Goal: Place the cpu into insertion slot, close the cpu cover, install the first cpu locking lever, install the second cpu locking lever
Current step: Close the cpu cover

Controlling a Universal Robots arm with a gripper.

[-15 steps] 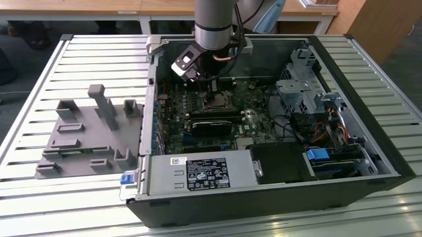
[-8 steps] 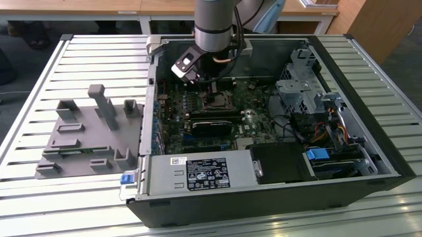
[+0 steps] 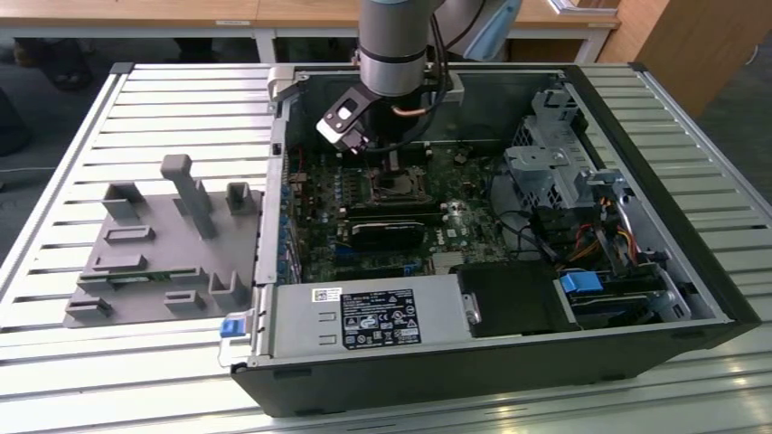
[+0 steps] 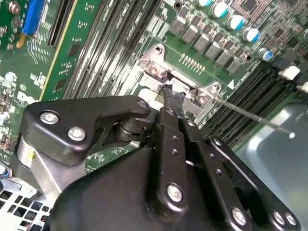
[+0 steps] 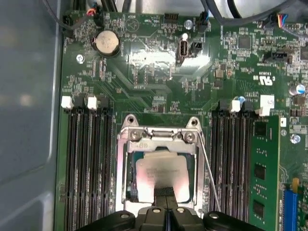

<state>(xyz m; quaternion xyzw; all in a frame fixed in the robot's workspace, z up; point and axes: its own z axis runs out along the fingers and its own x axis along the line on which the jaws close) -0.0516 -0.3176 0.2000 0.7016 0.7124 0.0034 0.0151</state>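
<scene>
Looking through the first wrist view, I see the cpu (image 5: 161,173), a flat square with a dull silver-tan top, lying in the insertion slot (image 5: 130,179), whose dark wall shows as a thin band around it. The cpu cover (image 5: 159,137), a thin bright metal frame with a square window, lies down over the chip's edges.

My gripper (image 5: 166,193) has its black, bolted fingers pressed together with only a seam between them. The tips meet at the cover's edge, overlapping the chip's rim. In the second wrist view the narrow tips (image 4: 171,94) sit on the silver frame between two screw lugs. I cannot tell whether they nip anything.

A thin steel lever rod (image 5: 208,173) runs slantwise just beside the cover, between it and a bank of long black memory slots (image 5: 236,159). A second bank (image 5: 89,163) crowds the other side, so the glossy green board (image 5: 154,82) leaves little room around the socket.

In the exterior view the arm comes down into the open black case (image 3: 675,235), well apart from the power-supply box (image 3: 374,316) and the grey fixture (image 3: 157,244) on the slatted table (image 3: 72,380).
</scene>
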